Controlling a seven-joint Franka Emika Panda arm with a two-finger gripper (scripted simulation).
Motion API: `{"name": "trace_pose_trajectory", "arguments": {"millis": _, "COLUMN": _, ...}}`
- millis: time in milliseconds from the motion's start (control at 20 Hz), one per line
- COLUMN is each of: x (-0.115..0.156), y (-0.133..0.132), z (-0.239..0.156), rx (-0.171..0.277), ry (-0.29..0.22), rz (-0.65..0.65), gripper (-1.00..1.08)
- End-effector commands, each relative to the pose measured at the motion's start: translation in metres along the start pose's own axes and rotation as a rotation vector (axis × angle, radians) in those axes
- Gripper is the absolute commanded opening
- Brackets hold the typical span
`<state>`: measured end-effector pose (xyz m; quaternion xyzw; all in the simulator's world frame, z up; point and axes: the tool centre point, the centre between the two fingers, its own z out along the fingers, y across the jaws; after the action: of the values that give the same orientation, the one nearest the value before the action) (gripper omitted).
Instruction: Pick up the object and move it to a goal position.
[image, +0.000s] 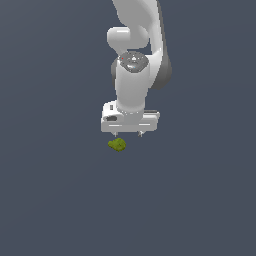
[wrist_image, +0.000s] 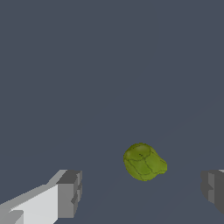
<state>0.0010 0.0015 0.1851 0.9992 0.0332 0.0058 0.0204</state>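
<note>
One small blob (wrist_image: 144, 162) sits off-centre beneath my wide-open gripper (image: 128, 133); descending now, I risk a finger (wrist_image: 70, 193) knocking it away.

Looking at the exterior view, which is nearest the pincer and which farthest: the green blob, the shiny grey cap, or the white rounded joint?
1. green blob, just below the pincer.
2. grey cap, up the arm.
3. white joint, topmost.

No legible text, labels, brands, numbers or signs in either view; most rendered surfaces are plain, with nothing printed on them.
</note>
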Motion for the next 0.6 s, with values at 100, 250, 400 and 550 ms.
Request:
{"name": "trace_pose_trajectory", "arguments": {"millis": 100, "x": 0.0, "y": 0.002, "z": -0.001, "rx": 0.0, "ry": 0.0, "rz": 0.006, "gripper": 1.0}}
{"name": "trace_pose_trajectory", "arguments": {"millis": 250, "x": -0.002, "y": 0.012, "z": -0.004, "rx": 0.0, "ry": 0.001, "rz": 0.037, "gripper": 1.0}}
{"name": "trace_pose_trajectory", "arguments": {"millis": 400, "x": -0.004, "y": 0.021, "z": -0.008, "rx": 0.001, "ry": 0.001, "rz": 0.071, "gripper": 1.0}}
{"name": "trace_pose_trajectory", "arguments": {"millis": 550, "x": -0.004, "y": 0.022, "z": -0.009, "rx": 0.001, "ry": 0.001, "rz": 0.079, "gripper": 1.0}}
